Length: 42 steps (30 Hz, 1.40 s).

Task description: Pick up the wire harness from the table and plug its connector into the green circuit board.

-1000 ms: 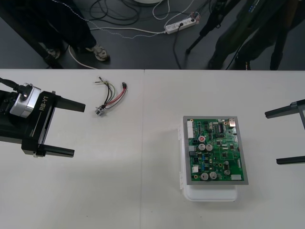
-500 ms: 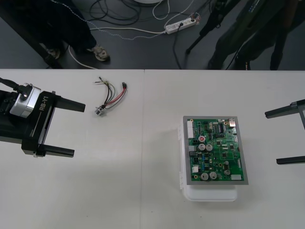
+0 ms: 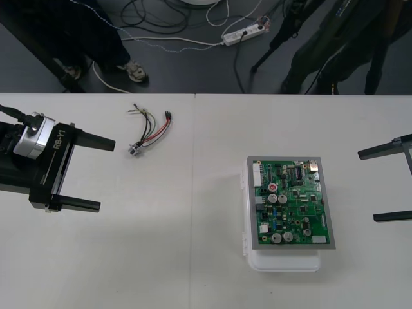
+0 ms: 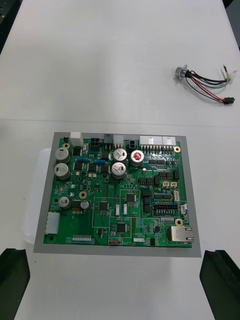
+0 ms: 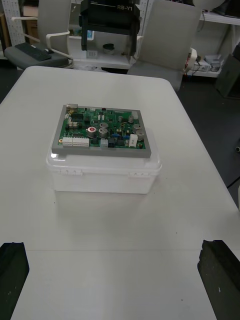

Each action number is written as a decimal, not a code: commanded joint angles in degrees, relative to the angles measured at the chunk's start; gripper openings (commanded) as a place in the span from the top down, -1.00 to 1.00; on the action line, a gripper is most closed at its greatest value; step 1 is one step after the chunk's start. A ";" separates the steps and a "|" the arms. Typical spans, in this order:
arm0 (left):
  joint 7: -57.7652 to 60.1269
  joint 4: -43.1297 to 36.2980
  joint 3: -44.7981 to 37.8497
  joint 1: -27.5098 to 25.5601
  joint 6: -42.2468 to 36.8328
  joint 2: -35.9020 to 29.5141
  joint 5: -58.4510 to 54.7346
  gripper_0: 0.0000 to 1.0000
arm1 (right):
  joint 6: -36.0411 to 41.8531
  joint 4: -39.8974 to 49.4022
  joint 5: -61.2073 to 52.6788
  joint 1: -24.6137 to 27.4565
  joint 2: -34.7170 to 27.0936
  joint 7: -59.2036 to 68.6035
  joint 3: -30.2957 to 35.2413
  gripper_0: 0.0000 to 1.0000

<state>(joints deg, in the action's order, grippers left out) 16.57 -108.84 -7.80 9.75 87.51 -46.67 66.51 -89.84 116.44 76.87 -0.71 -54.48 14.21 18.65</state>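
With the left claw (image 3: 107, 175) and right claw (image 3: 367, 186) both wide open and empty, the wire harness (image 3: 149, 132) lies loose near the worktop's (image 3: 193, 270) far edge, well apart from the green circuit board (image 3: 291, 203), and pinching its thin wires could skid it or leave the plug (image 3: 167, 116) askew.
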 commanded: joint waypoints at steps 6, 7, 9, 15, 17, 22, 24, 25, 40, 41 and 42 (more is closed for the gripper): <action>2.94 -1.64 -1.78 -1.05 1.43 -2.37 -0.24 -1.00 | -0.16 0.98 0.30 0.63 -2.39 2.05 0.16 -1.00; 2.94 -1.64 -1.78 -1.05 1.43 -2.37 -0.24 -1.00 | -0.16 0.98 0.30 0.63 -2.39 2.05 0.16 -1.00; 2.94 -1.64 -1.78 -1.05 1.43 -2.37 -0.24 -1.00 | -0.16 0.98 0.30 0.63 -2.39 2.05 0.16 -1.00; 2.94 -1.64 -1.78 -1.05 1.43 -2.37 -0.24 -1.00 | -0.16 0.98 0.30 0.63 -2.39 2.05 0.16 -1.00; 2.94 -1.64 -1.78 -1.05 1.43 -2.37 -0.24 -1.00 | -0.16 0.98 0.30 0.63 -2.39 2.05 0.16 -1.00; 2.94 -0.58 0.06 -3.51 1.87 -0.87 -0.15 -1.00 | -0.16 0.98 0.30 0.63 -2.39 2.05 0.16 -1.00; 2.94 -0.50 -0.03 -3.34 2.05 -0.79 -0.59 -1.00 | -0.16 0.98 0.30 0.63 -2.39 2.05 0.16 -1.00; 3.12 -0.58 -0.03 -3.43 2.49 -0.79 -0.76 -1.00 | -0.16 0.98 0.30 0.63 -2.39 2.05 0.16 -1.00; 2.94 2.67 -0.11 -0.09 2.49 -0.79 -1.03 -1.00 | -0.16 -0.60 0.74 2.47 -0.10 2.05 -1.34 -1.00; 2.94 3.28 -0.11 0.26 2.49 -0.79 -0.94 -1.00 | -0.16 -0.60 0.83 2.47 -0.10 1.96 -1.42 -1.00; 2.94 3.55 -0.03 0.53 2.49 -0.79 -0.94 -1.00 | -0.16 -0.60 0.74 2.47 -0.10 1.96 -1.42 -1.00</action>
<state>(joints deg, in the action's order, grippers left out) 16.57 -106.64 -7.75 7.82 87.79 -46.66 66.41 -89.84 115.96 77.22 0.82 -54.42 14.21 17.81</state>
